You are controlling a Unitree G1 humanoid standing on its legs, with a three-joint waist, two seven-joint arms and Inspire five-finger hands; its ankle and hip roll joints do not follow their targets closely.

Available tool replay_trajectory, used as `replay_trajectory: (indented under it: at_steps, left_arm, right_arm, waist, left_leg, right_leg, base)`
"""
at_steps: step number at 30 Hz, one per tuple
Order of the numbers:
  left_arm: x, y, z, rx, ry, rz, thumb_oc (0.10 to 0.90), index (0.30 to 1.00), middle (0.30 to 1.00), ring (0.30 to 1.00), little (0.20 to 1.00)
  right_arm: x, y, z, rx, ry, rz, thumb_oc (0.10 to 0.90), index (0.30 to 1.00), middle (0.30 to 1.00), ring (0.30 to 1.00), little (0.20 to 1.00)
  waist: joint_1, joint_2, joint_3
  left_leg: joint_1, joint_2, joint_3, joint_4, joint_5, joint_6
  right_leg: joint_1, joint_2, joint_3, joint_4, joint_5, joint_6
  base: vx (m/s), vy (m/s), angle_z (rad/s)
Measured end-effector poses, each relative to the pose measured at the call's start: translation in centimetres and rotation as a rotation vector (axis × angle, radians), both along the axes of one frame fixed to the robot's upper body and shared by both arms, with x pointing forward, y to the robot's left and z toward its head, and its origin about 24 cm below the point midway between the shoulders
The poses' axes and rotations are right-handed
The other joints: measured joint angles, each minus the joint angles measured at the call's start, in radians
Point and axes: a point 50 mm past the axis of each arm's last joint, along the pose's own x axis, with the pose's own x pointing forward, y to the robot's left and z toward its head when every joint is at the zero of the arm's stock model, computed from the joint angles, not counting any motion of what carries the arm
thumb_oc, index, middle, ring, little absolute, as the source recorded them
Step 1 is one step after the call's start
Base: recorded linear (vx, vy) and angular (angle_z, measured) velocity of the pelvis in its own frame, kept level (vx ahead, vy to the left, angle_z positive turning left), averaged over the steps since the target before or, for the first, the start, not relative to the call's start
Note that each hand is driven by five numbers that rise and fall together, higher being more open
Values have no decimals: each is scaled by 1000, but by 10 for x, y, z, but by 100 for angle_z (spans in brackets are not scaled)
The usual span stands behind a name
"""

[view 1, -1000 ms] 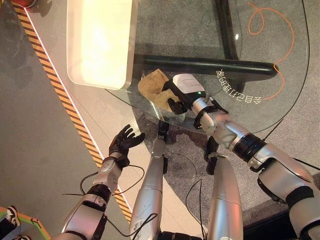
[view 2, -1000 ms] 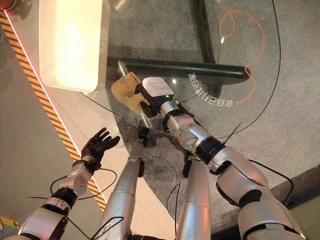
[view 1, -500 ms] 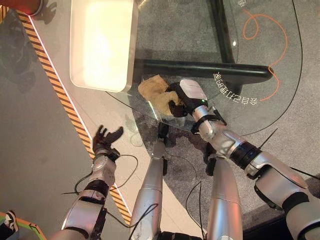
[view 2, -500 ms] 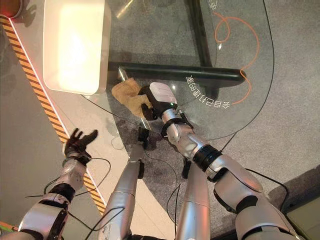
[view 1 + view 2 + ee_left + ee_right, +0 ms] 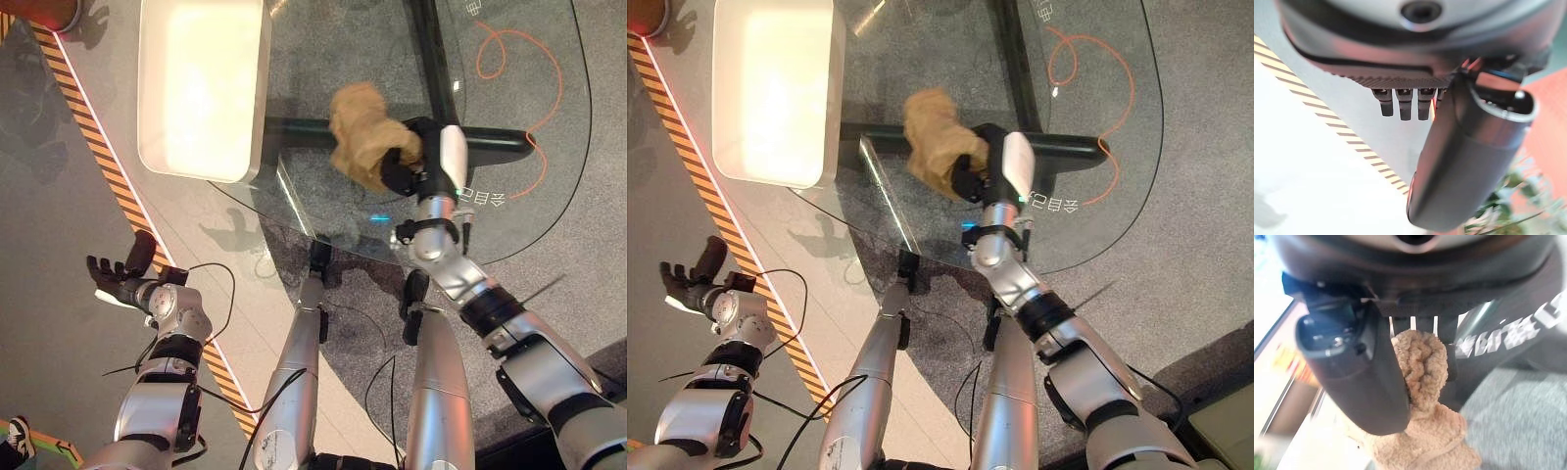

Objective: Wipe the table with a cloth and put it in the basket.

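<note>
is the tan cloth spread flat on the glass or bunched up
Bunched up: the tan terry cloth hangs crumpled from the right hand, whose fingers curl round it.

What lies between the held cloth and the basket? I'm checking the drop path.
In the left eye view, bare glass table lies between the cloth in the right hand and the white basket.

Tan terry cloth (image 5: 364, 132): bunched, hanging above the glass table (image 5: 509, 117); white rectangular basket (image 5: 201, 83) at its nine o'clock.
</note>
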Motion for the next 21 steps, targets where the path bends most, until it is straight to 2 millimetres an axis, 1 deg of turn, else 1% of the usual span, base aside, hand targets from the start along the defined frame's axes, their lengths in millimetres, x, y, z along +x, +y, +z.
replay_trajectory:
  at_steps: [1,4,5,6,7,8,9,10,12,15,17,18,21]
  left_arm:
    - [0,2,6,8,-29,10,800,900,900,900,900]
    - [-2,-2,33,40,-176,28,800,900,900,900,900]
    - [-2,-3,41,63,-211,25,800,900,900,900,900]
    - [-2,-8,53,113,-251,15,800,900,900,900,900]
    - [-2,-9,56,131,-262,12,800,900,900,900,900]
    - [-3,-15,70,187,-308,2,800,900,900,900,900]
    - [-3,-17,75,207,-323,-3,800,900,900,900,900]
    - [-4,-22,86,262,-358,-17,800,900,900,900,900]
    - [-4,-29,100,317,-406,-46,800,900,900,900,900]
    - [-5,-43,113,382,-477,-156,800,900,900,900,900]
    - [-4,-53,118,427,-511,-237,800,900,900,900,900]
    - [-3,-60,120,461,-529,-302,800,900,900,900,900]
    - [-3,-75,120,503,-561,-420,800,900,900,900,900]
  right_arm:
    - [-1,-7,1,10,-5,-24,100,300,300,300,200]
    - [-10,-13,-1,58,-27,-22,100,300,300,300,200]
    - [-13,-13,-1,66,-33,-18,100,300,300,300,200]
    - [-16,-13,-1,77,-46,-12,100,300,300,300,200]
    - [-17,-12,-1,78,-49,-8,100,300,300,300,200]
    - [-20,-12,0,76,-63,4,100,300,300,300,200]
    - [-21,-11,1,75,-69,6,100,300,300,300,200]
    - [-23,-9,3,78,-84,22,100,300,300,300,200]
    - [-25,-6,7,81,-104,44,100,300,300,300,200]
    - [-27,-5,14,87,-136,74,100,300,300,300,200]
    - [-30,-5,17,89,-159,84,100,300,300,300,200]
    - [-32,-5,20,93,-178,95,100,300,300,300,200]
    - [-37,-6,24,73,-213,107,100,300,300,300,200]
  waist:
    - [-10,-2,0]
    - [-18,-18,2]
    - [-20,-20,2]
    - [-21,-21,2]
    - [-23,-21,2]
    - [-24,-21,3]
    - [-24,-21,3]
    - [-27,-21,3]
    - [-34,-22,3]
    - [-39,-25,4]
    - [-42,-25,4]
    - [-42,-25,4]
    - [-45,-26,4]
  left_leg:
    - [0,-3,0,0,2,5]
    - [-1,-6,0,0,1,8]
    - [-1,-6,0,0,1,8]
    - [-1,-6,0,0,0,8]
    - [-1,-6,0,0,1,8]
    - [-1,-6,0,0,0,8]
    - [-1,-6,0,0,0,8]
    - [-1,-5,0,0,0,8]
    - [0,-6,0,0,-3,5]
    - [0,-6,0,0,-2,6]
    - [1,-6,0,0,0,9]
    - [1,-6,0,0,-1,10]
    - [3,-6,1,0,0,10]
  right_leg:
    - [1,-2,3,-1,2,3]
    - [1,-3,5,-1,0,6]
    - [1,-3,5,-1,0,6]
    - [1,-3,5,-1,-1,6]
    - [1,-3,5,0,-1,6]
    - [0,-3,5,2,-1,6]
    - [0,-2,4,2,-1,6]
    - [0,-2,4,2,0,6]
    - [1,-2,5,1,0,6]
    - [2,-2,5,0,0,6]
    - [3,-2,5,0,0,7]
    - [4,-2,5,-2,0,7]
    - [8,-1,5,-5,-1,7]
  base:
    - [-8,5,4]
    - [-3,-4,1]
    - [-11,-49,0]
    - [-7,-50,0]
    - [-11,-56,0]
    - [0,0,0]
    - [0,0,0]
    - [0,0,0]
    - [0,0,0]
    - [0,0,0]
    - [0,0,0]
    - [0,0,0]
    - [0,0,0]
